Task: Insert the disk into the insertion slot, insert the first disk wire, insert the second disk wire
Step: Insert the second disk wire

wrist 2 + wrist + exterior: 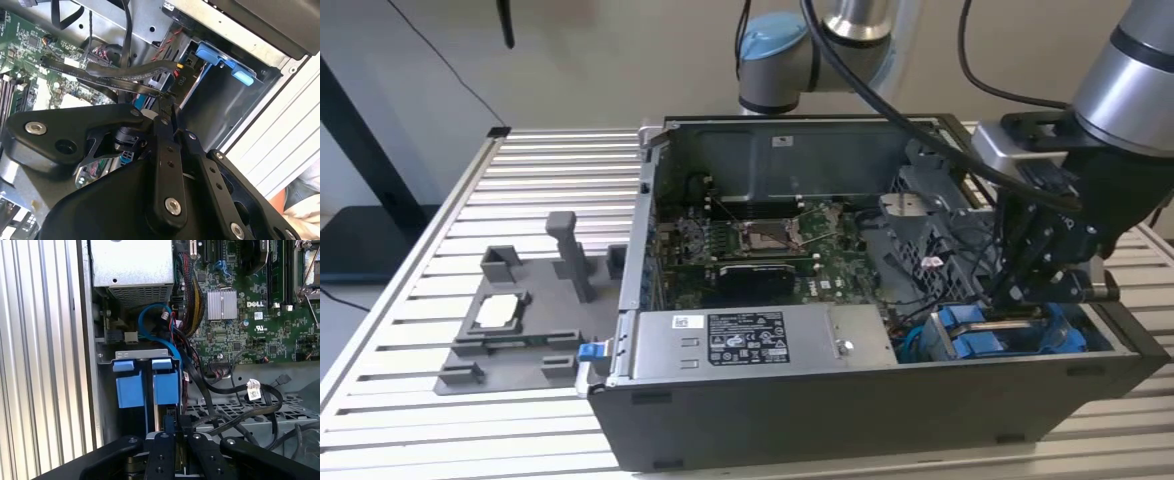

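The insertion slot (1003,338), a dark grey drive cage with blue plastic tabs (147,385), sits in the open computer case at the front corner on the exterior view's right. My gripper (1018,298) hangs directly over it, fingers pointing down into the case. In both wrist views the fingers (165,130) are pressed together on the end of a flat black disk wire (115,75). The wire's black plug (171,423) is level with the cage, just beside the blue tabs. I cannot tell the disk apart from the cage.
A silver labelled power-supply box (747,340) lies along the case's front. The green motherboard (761,240) and loose black and blue cables (235,390) are beside the cage. On the slatted table (440,430) at the exterior view's left stands a grey fixture (520,320).
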`<state>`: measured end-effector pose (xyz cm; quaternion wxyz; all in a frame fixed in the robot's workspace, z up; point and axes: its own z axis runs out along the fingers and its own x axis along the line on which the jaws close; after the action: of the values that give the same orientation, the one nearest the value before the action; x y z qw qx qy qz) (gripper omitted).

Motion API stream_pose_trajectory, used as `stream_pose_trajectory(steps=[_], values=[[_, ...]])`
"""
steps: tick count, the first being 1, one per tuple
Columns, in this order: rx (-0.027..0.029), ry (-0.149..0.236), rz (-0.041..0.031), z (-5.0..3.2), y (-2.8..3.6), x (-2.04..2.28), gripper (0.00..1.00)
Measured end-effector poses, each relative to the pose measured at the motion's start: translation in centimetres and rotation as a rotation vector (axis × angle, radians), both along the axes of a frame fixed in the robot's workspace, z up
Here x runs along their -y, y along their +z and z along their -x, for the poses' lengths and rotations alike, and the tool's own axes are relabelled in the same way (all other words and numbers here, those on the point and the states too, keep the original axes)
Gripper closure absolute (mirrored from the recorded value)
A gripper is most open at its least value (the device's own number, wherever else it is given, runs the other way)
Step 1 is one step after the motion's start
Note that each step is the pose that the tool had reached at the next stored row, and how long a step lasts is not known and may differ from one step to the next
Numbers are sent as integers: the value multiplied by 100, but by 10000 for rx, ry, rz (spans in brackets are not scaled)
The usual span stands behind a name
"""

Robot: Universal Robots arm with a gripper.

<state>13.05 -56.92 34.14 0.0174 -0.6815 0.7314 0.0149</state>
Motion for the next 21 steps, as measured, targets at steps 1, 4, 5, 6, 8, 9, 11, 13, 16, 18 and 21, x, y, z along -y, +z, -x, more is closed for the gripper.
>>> stream_pose_trajectory(steps=[1, 4, 5, 6, 8, 9, 11, 13, 16, 18, 21], values=[[3, -1, -3, 0, -8, 0, 84], [7, -1, 3, 0, -14, -1, 84], [7, -1, 2, 0, -19, -1, 84], [7, 0, -1, 0, -28, -1, 84], [7, 0, 8, 0, -47, -1, 84], [7, -1, 10, 1, -50, -2, 84], [8, -1, 6, 1, -54, -1, 84], [8, -2, 3, 1, -58, -1, 84], [9, -1, -7, 0, -65, -2, 82], [8, -1, -6, 0, -66, -1, 76], [-6, -1, -14, 1, -21, -1, 76]])
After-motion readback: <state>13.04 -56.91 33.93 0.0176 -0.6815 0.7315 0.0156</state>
